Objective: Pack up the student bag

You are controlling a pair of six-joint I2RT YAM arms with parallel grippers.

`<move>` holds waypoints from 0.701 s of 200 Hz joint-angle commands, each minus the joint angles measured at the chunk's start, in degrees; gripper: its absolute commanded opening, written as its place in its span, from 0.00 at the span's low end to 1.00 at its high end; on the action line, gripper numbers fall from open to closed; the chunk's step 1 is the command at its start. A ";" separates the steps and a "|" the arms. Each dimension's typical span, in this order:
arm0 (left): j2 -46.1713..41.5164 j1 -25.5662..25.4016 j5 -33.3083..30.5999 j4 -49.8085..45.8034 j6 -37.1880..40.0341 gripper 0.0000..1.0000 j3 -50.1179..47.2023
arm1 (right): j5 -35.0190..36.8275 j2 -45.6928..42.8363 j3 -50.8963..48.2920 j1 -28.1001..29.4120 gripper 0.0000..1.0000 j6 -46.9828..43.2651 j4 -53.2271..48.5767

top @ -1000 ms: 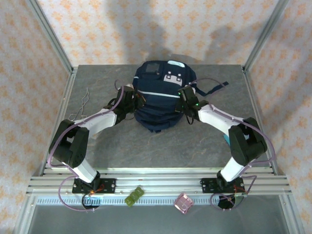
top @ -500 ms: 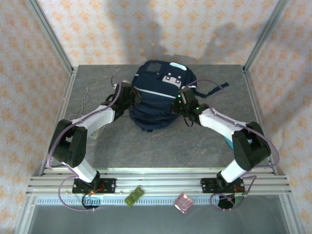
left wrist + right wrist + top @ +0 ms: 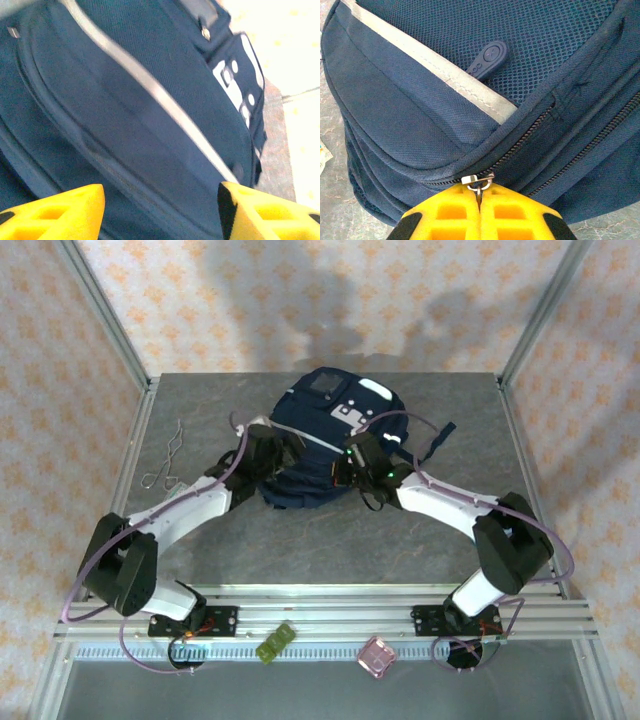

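Right end effector [image 3: 480,194] clamps student bag [image 3: 420,115] zipper pull [image 3: 478,180], tab hidden; left [image 3: 161,202] spread, empty.

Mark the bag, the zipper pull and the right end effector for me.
bag [image 3: 318,418]: top view, navy upper panel above the stripe.
zipper pull [image 3: 477,180]: right wrist view, metal piece on the zip track.
right end effector [image 3: 480,194]: right wrist view, seam between its shut yellow fingertips.

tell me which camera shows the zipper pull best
Right wrist view: the zipper pull sits close and sharp, pinched by the shut right gripper on the student bag. From the top external view the pull is too tiny to tell; the left wrist view gives blurred bag fabric.
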 commanded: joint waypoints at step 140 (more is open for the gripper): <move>12.53 -2.69 -1.46 6.15 -5.34 0.00 4.82 | 8.69 3.43 4.12 -1.08 0.00 -4.11 -6.45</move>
